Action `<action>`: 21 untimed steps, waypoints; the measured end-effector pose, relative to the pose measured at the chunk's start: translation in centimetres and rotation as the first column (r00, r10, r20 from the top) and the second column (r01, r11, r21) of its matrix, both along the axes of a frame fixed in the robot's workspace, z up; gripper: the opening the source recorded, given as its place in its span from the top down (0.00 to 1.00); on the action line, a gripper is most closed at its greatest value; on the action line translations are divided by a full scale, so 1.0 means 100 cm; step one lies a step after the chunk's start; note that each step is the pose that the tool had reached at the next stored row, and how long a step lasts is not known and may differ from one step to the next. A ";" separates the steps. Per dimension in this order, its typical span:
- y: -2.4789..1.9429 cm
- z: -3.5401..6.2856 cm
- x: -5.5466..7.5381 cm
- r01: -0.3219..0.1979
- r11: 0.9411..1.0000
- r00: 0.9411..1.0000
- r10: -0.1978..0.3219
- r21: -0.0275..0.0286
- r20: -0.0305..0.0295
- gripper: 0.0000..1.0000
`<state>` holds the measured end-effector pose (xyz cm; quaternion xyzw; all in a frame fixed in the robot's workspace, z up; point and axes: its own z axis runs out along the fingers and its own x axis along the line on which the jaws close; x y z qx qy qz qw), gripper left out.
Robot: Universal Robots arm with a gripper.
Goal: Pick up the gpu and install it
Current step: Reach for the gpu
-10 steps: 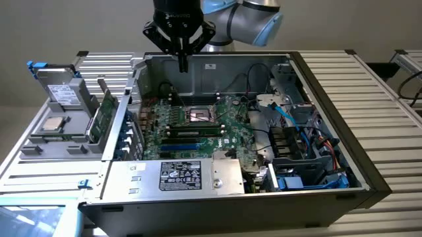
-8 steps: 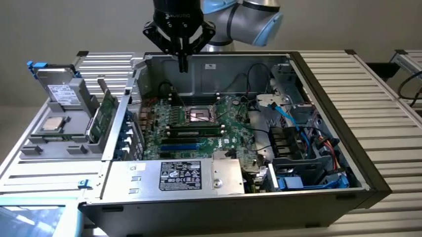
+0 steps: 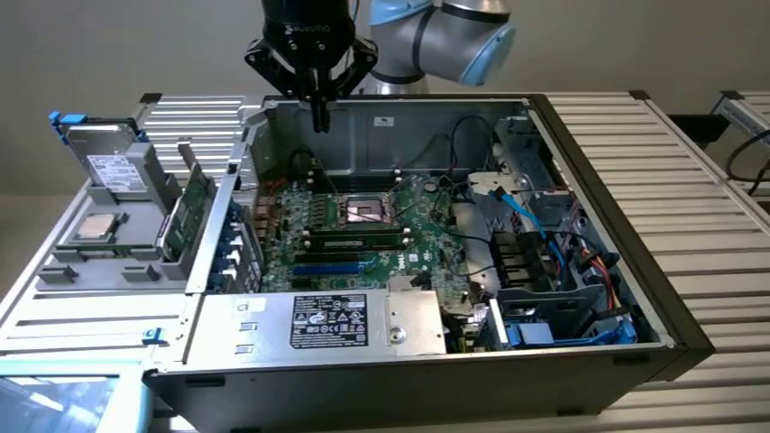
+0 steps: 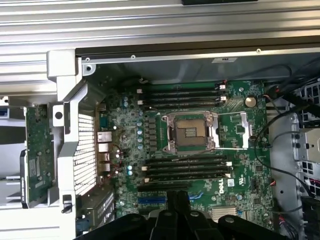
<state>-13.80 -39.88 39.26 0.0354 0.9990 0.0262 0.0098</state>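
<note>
The black gripper [image 3: 319,119] hangs above the back of the open sheet-steel case [image 3: 398,135], its 2 slim fingers pressed together with nothing between them. The gpu [image 3: 183,216], a flat green card (dark backing on 1 face), stands on edge in the grey moulded tray [image 3: 72,271] outside the case at the exterior view's left, well apart from the gripper. The large green motherboard [image 4: 240,165] lies flat inside the case.
</note>
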 end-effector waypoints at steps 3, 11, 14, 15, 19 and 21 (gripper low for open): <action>0.0000 -0.0001 -0.013 0.000 1.000 1.000 0.000 0.001 0.000 0.88; 0.0000 -0.0013 -0.050 0.000 1.000 1.000 0.000 0.002 0.000 0.88; 0.0000 -0.0023 -0.063 0.000 1.000 1.000 0.000 0.002 0.000 0.88; 0.0000 -0.0026 -0.068 0.000 1.000 1.000 0.000 0.002 0.000 0.88; 0.0000 -0.0035 -0.086 0.000 1.000 1.000 0.000 0.002 0.000 0.88; 0.0000 -0.0041 -0.095 0.000 1.000 1.000 0.000 0.002 0.000 0.88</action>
